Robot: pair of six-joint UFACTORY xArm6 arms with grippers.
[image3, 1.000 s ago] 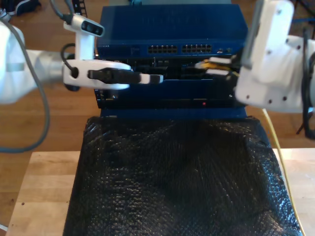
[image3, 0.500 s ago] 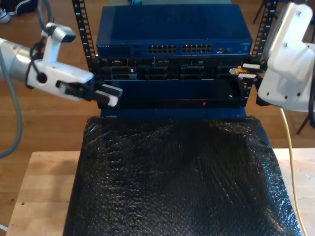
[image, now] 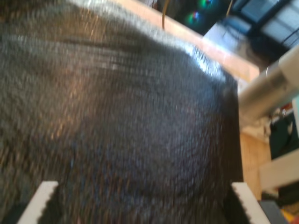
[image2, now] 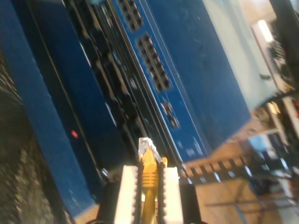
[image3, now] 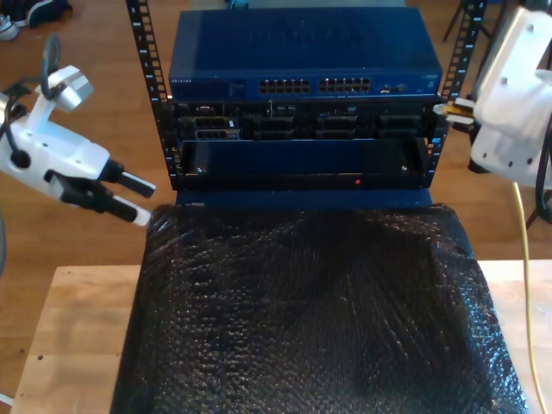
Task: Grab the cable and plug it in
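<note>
The second gripper [image2: 148, 186] is clamped tight on the cable [image2: 148, 173], a thin yellow lead with its little clear plug [image2: 145, 147] poking out past the fingertips. Just ahead of the plug the blue switch [image2: 196, 79] and its port rows are seen, with open air between. The first gripper [image: 140, 205] is spread wide, held over the black bubble-wrap mat [image: 117, 116].

Wooden floor [image3: 86, 78]; light wood table [image3: 69, 336]; black bubble-wrap mat [image3: 310, 319] over it.
</note>
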